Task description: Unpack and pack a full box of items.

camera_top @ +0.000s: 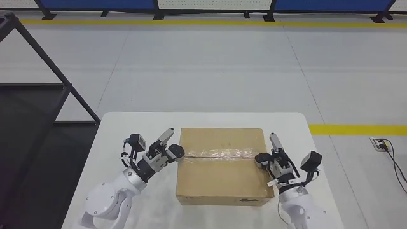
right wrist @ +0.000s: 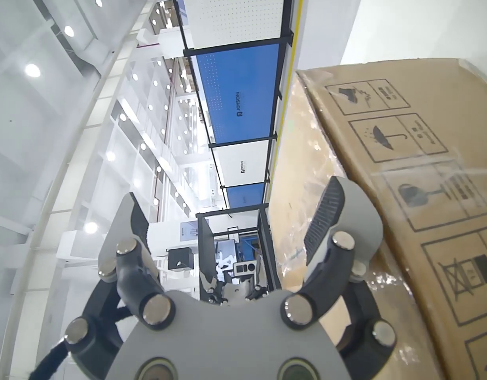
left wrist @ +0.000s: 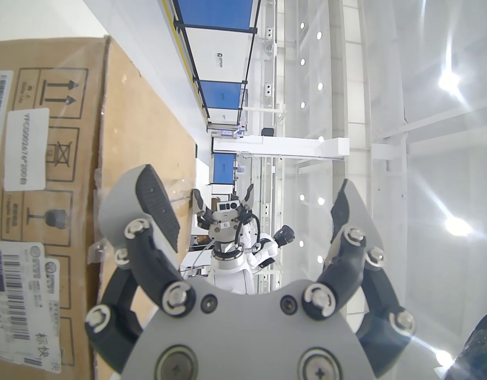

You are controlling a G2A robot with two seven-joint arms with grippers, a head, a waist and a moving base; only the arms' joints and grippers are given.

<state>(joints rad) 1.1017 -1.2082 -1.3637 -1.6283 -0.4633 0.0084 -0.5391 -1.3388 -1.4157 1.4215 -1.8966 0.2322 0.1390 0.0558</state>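
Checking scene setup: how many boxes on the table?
1. A taped cardboard box sits in the middle of the table, between the left gripper and the right gripper, both open. Anything inside it is hidden.

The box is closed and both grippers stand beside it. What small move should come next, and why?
Probably ease the left gripper inward until it meets the taped seam at the end of the box. The box is shut, and both grippers, the right gripper opposite, are open and empty beside the seam's ends. Unpacking needs that tape broken first.
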